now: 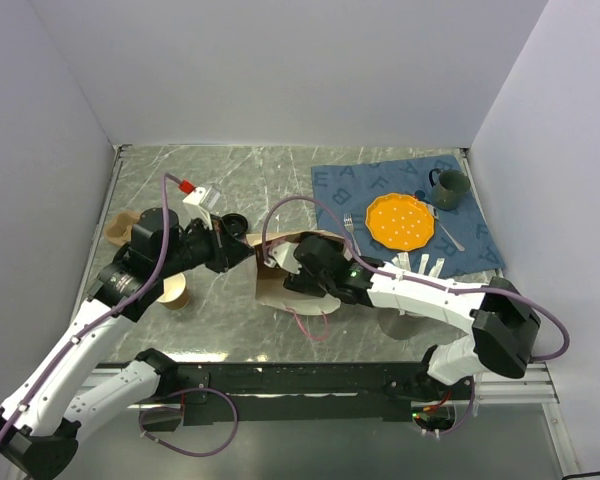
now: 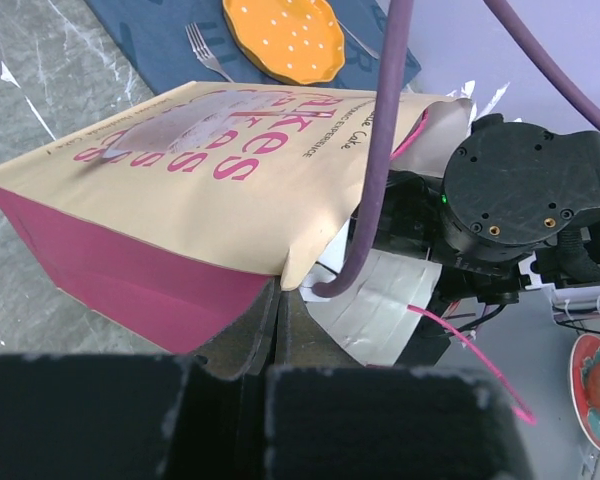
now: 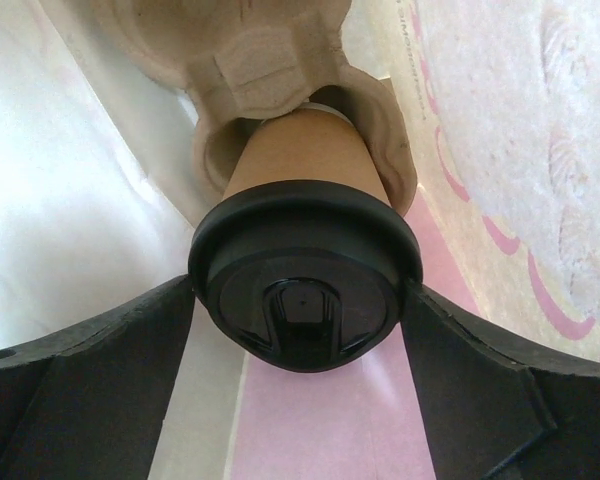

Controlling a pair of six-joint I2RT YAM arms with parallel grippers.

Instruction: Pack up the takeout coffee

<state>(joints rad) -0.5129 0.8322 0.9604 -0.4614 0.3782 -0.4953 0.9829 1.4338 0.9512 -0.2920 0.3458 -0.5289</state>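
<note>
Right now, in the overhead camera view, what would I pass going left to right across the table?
Brown cup beside the left arm → paper bag standing upright in the middle → orange plate on the blue mat → dark green mug at the mat's far right corner.

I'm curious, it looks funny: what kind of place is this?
Probably a robot practice booth, not a real café: plain white walls box in one table, where a left arm and right arm handle a paper bag.
</note>
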